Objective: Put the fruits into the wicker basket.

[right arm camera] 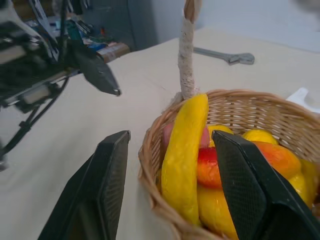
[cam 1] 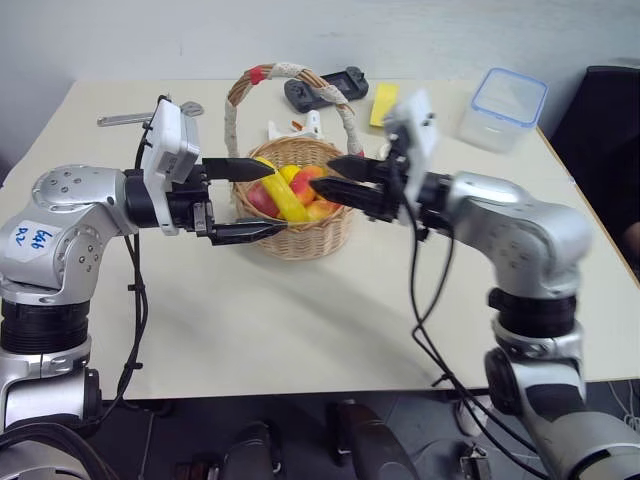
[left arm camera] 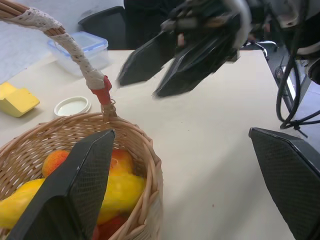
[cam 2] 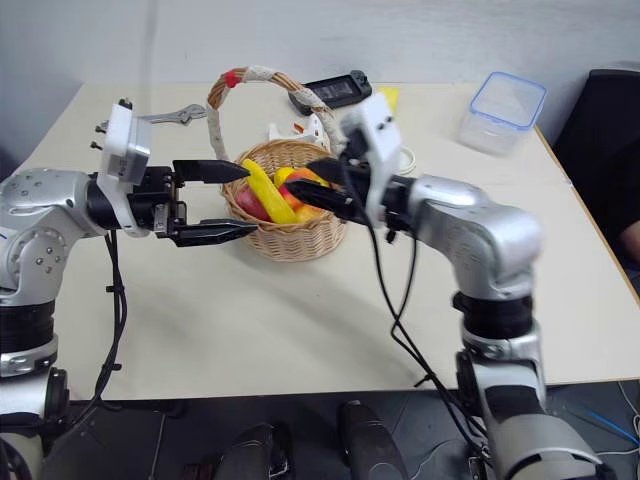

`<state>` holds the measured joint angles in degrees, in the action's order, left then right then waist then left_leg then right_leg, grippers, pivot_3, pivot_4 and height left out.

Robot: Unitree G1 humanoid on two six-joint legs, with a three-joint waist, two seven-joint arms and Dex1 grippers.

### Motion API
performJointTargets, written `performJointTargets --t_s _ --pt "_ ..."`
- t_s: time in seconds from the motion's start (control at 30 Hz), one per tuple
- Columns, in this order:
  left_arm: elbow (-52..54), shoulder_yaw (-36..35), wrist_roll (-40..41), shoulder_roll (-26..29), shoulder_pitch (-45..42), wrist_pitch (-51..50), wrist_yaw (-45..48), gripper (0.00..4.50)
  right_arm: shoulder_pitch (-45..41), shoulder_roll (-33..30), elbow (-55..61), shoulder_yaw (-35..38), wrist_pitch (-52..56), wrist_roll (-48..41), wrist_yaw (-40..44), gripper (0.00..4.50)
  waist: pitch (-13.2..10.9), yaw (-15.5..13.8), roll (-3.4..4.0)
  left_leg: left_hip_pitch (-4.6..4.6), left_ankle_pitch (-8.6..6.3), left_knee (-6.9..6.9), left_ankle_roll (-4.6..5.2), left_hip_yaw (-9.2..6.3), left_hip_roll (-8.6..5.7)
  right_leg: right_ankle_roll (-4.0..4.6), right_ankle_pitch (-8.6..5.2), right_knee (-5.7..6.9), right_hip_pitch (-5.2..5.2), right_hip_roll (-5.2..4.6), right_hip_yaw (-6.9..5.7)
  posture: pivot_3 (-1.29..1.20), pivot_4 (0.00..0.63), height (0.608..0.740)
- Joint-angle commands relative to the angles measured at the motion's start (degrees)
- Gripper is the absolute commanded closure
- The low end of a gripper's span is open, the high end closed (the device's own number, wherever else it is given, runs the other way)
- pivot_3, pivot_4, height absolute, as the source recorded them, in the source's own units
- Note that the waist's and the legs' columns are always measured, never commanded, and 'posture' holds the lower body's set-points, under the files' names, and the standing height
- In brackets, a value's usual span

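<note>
The wicker basket (cam 1: 300, 243) stands mid-table, its tall handle (cam 1: 238, 100) arching over it. Inside lie the fruits: a yellow banana (cam 1: 283, 196) leaning up over the rim, a pink-red peach (cam 1: 261, 199), a red-orange mango (cam 1: 310, 182) and yellow lemon-like ones (right arm camera: 257, 136). My left gripper (cam 1: 276, 198) hovers level at the basket's left side, open wide, holding nothing. My right gripper (cam 1: 328, 174) reaches in from the right over the rim. It is open, with its fingers (right arm camera: 102, 187) standing on either side of the banana (right arm camera: 184, 150) and apart from it.
At the back of the table are a clear blue-rimmed box (cam 1: 506, 106), a yellow block (cam 1: 383, 103), a black game controller (cam 1: 326, 88), a wrench (cam 1: 130, 119) and a white lid (left arm camera: 72, 105). Bare tabletop stretches in front of the basket.
</note>
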<state>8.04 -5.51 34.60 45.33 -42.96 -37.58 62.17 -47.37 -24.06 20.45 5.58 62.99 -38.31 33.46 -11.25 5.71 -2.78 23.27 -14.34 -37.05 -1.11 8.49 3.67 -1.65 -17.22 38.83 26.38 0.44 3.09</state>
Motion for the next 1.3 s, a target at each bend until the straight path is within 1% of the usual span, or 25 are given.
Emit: performJointTargets --t_s 0.03,0.1,0.23,0.33,0.43,0.6,0.67,0.73,0.87,0.9,0.97,1.07,1.13,1.2,1.3 --pt "0.01 -0.70 0.61 0.15 -1.79 0.34 0.03 0.00 3.55 -2.97 5.54 5.83 1.96 -2.51 -2.52 1.82 0.00 -0.08 0.00 -0.02 0.00 -0.01 0.00 -0.01 -0.01 0.00 0.00 0.00 -0.01 0.00 0.00 0.00 0.150 0.740" --pt "-0.68 -0.65 0.42 -0.42 -2.75 0.55 -0.48 0.00 4.39 -2.96 2.99 5.31 -1.15 0.82 -5.14 1.82 0.00 0.24 0.00 -0.03 0.01 -0.01 0.01 0.04 -0.01 0.01 0.01 0.00 -0.01 0.01 0.03 0.00 0.150 0.740" --pt "-1.10 -0.45 0.04 -1.14 -3.57 0.99 -0.96 0.00 2.63 -0.47 -4.97 0.20 -9.57 7.09 -6.64 1.82 0.00 0.76 0.00 -0.08 0.06 0.03 -0.02 0.03 0.00 0.03 0.02 0.04 0.01 0.06 0.03 0.00 0.150 0.740" --pt "-0.78 -0.50 0.03 -1.57 -3.60 1.08 -1.36 0.00 -0.01 2.38 -11.91 -2.99 -15.44 10.97 -6.78 1.82 0.00 0.85 0.00 -0.07 0.07 0.05 -0.04 0.04 0.01 0.03 0.03 0.11 0.06 0.08 0.04 0.00 0.150 0.740" --pt "0.09 -0.74 0.14 -1.52 -3.00 1.19 -1.62 0.00 -3.50 5.58 -21.71 -5.60 -22.31 14.71 -5.95 1.82 0.00 0.80 0.00 -0.05 0.09 0.06 -0.08 0.04 0.02 0.03 0.02 0.12 0.09 0.09 0.04 0.00 0.150 0.740" --pt "0.46 -1.38 0.23 -0.95 -2.97 0.83 -2.33 0.00 -10.33 8.99 -36.34 -6.57 -30.80 18.52 -4.60 1.82 0.00 0.64 0.00 -0.01 0.07 0.02 -0.05 0.06 0.00 0.03 0.02 0.09 0.08 0.06 0.05 0.00 0.150 0.740" --pt "0.58 -1.66 0.31 -0.76 -2.73 0.66 -2.65 0.00 -11.97 9.71 -39.89 -6.22 -33.41 19.26 -4.19 2.19 0.00 0.64 0.00 -0.01 0.07 0.01 -0.04 0.06 0.00 0.03 0.03 0.09 0.08 0.06 0.05 0.00 0.150 0.740" --pt "0.79 -1.70 0.34 -0.73 -2.46 0.62 -2.90 0.00 -12.44 9.84 -41.24 -6.33 -35.20 19.77 -3.40 2.71 0.00 0.62 0.00 -0.01 0.07 0.02 -0.04 0.06 0.00 0.03 0.02 0.09 0.08 0.06 0.05 0.00 0.150 0.740" --pt "1.56 -1.70 0.68 -0.90 -1.91 0.39 -3.35 0.00 -10.76 9.68 -37.69 -6.34 -36.03 19.25 -1.80 4.07 0.00 0.71 0.00 0.00 0.06 0.02 -0.04 0.07 0.01 0.03 0.02 0.08 0.08 0.05 0.06 0.00 0.150 0.740" --pt "1.46 -1.57 0.71 -1.04 -2.07 0.34 -3.37 0.00 -9.72 8.95 -35.28 -6.45 -36.36 19.38 -1.10 4.26 0.00 0.68 0.00 0.00 0.06 0.02 -0.04 0.06 0.02 0.03 0.02 0.09 0.08 0.06 0.05 0.00 0.150 0.740" --pt "1.29 -1.33 0.88 -1.41 -2.39 0.17 -3.39 0.00 -7.44 7.10 -30.02 -6.39 -36.88 19.71 0.00 4.26 0.00 0.54 0.00 0.00 0.06 0.03 -0.05 0.05 0.02 0.03 0.02 0.10 0.09 0.06 0.05 0.00 0.150 0.740" --pt "1.25 -0.50 1.23 -2.27 -2.74 0.21 -2.94 0.00 -2.65 2.93 -20.01 -1.72 -34.04 18.01 -1.61 4.26 0.00 0.36 0.01 0.03 0.06 0.01 -0.05 0.05 0.01 0.03 0.02 0.09 0.09 0.04 0.05 0.00 0.150 0.740" --pt "1.13 0.12 1.23 -3.00 -2.73 0.63 -2.33 0.00 2.17 -1.68 -13.18 2.90 -31.86 17.14 -2.52 4.26 0.00 -0.37 0.00 0.04 0.06 0.00 -0.05 0.05 0.00 0.03 0.02 0.07 0.08 0.03 0.05 0.00 0.150 0.740" --pt "0.58 0.58 1.00 -3.76 -2.88 1.08 -1.79 0.00 7.21 -6.63 -7.80 7.83 -29.98 15.60 -1.73 4.26 0.00 -1.12 0.00 0.03 0.05 0.00 -0.04 0.04 -0.02 0.01 0.01 0.04 0.07 0.02 0.04 0.00 0.150 0.740" --pt "-1.36 1.44 0.78 -4.92 -3.69 1.29 -0.76 0.00 14.94 -12.99 -3.16 17.11 -27.35 13.24 -1.59 4.26 0.00 -1.63 0.01 0.02 0.04 -0.03 -0.02 0.02 -0.04 0.01 0.01 -0.04 0.00 0.02 0.04 0.00 0.150 0.740"
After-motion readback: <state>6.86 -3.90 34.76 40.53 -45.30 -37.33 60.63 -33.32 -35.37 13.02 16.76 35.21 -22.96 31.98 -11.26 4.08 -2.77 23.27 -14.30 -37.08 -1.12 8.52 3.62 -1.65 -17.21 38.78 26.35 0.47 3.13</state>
